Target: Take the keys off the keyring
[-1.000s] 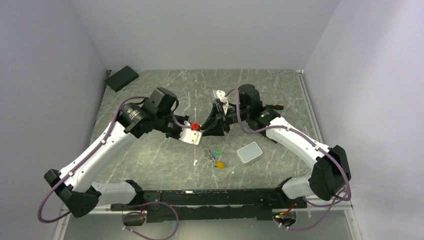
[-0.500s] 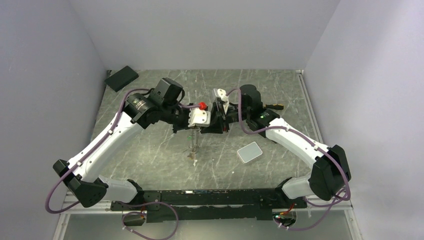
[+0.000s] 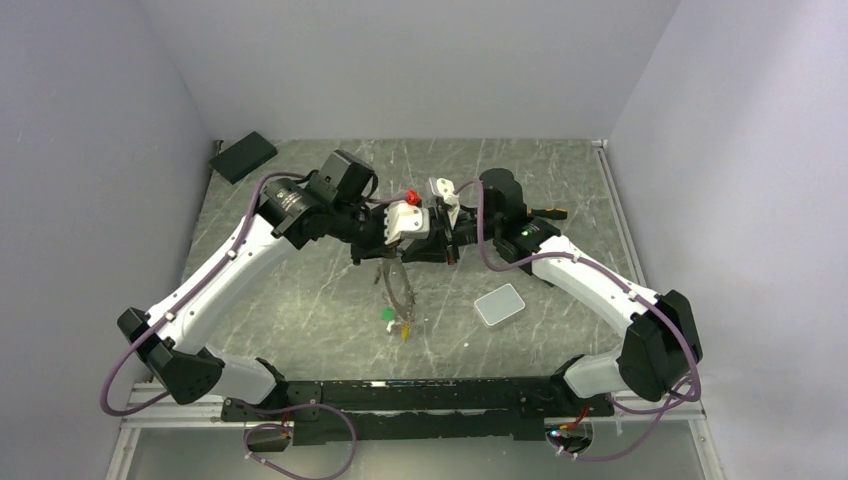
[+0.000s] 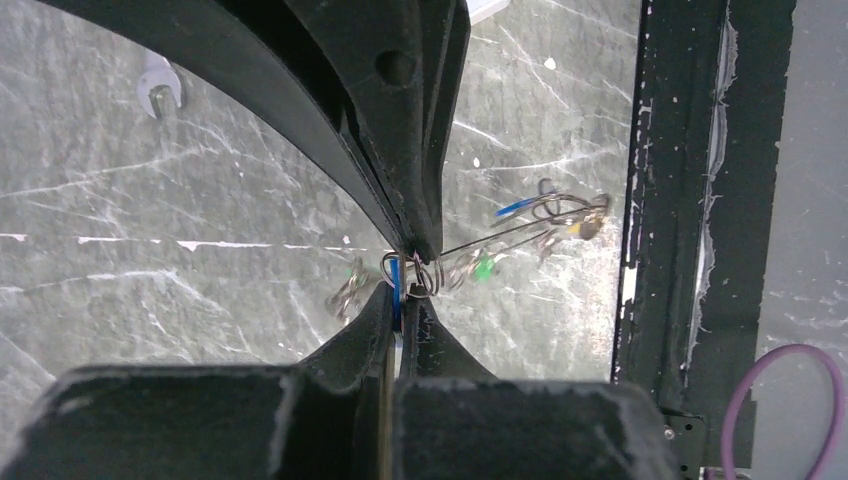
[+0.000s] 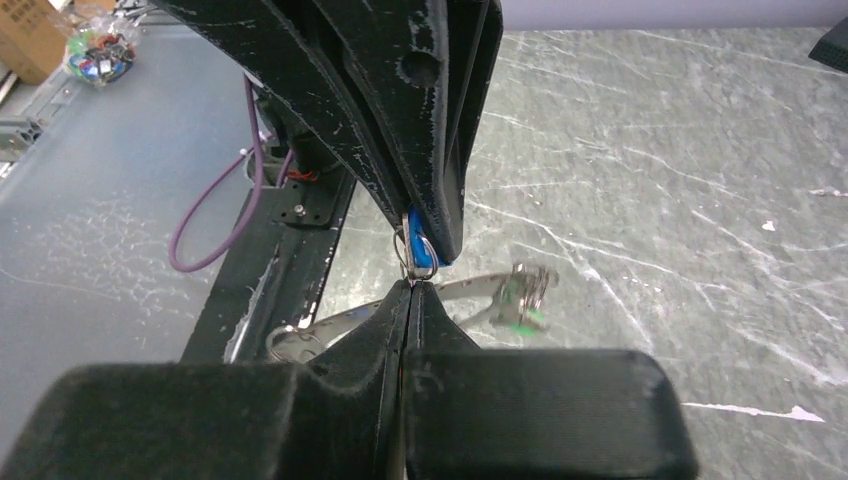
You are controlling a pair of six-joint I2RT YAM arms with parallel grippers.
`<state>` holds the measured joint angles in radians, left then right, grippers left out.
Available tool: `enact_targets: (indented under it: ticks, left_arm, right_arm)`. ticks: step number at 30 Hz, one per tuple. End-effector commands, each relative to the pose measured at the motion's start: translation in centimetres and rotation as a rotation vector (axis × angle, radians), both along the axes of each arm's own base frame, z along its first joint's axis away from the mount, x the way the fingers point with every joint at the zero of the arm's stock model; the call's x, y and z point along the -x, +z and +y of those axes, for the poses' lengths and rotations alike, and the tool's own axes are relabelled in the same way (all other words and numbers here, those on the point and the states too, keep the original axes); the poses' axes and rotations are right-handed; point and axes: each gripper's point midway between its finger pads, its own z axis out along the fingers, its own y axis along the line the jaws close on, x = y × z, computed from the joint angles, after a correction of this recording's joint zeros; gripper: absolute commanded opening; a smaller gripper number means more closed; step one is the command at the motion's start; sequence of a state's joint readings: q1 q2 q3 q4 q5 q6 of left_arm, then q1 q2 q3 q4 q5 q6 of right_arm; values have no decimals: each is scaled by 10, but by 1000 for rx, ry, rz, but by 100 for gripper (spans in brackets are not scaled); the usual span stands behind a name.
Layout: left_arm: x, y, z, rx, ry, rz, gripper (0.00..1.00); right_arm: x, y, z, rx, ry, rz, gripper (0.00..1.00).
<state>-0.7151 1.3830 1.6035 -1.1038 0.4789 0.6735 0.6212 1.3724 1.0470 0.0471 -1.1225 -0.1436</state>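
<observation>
My left gripper (image 3: 392, 252) and right gripper (image 3: 412, 252) meet tip to tip above the table's middle. In the left wrist view my left gripper (image 4: 405, 290) is shut on a blue-tagged key (image 4: 397, 275). In the right wrist view my right gripper (image 5: 410, 287) is shut on a thin wire loop of the keyring (image 5: 412, 252), right against the blue tag (image 5: 422, 256). The keyring (image 3: 397, 290) hangs below both grippers. The keys (image 3: 396, 318), with green and yellow tags, dangle at its lower end, just above the table. In the left wrist view the keys (image 4: 560, 218) bunch at the wire's far end.
A grey rounded square pad (image 3: 499, 303) lies right of the hanging keys. A black flat object (image 3: 243, 156) sits at the back left corner. A silver wrench-like tool (image 4: 160, 88) lies on the table. The black front rail (image 3: 420, 395) runs along the near edge.
The keys already hung from my left gripper a second ago. My left gripper rose and moved right to meet the right gripper. The keyring and keys now hang between them.
</observation>
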Motion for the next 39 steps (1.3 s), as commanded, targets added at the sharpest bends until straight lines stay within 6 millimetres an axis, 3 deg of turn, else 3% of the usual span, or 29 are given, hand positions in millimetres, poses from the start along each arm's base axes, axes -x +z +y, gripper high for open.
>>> enact_targets:
  ticks: [1, 12, 29, 39]
  left_arm:
    - [-7, 26, -9, 62, 69, 1, 0]
    - [15, 6, 3, 17, 82, 119, 0]
    - [32, -18, 17, -42, 60, 169, 0]
    - [34, -14, 16, -31, 55, 174, 0]
  right_arm:
    - [7, 6, -7, -10, 21, -78, 0]
    - [11, 13, -13, -29, 46, -60, 0]
    - [4, 22, -18, -70, 32, -5, 0]
    - [-1, 18, -18, -61, 7, -1, 0]
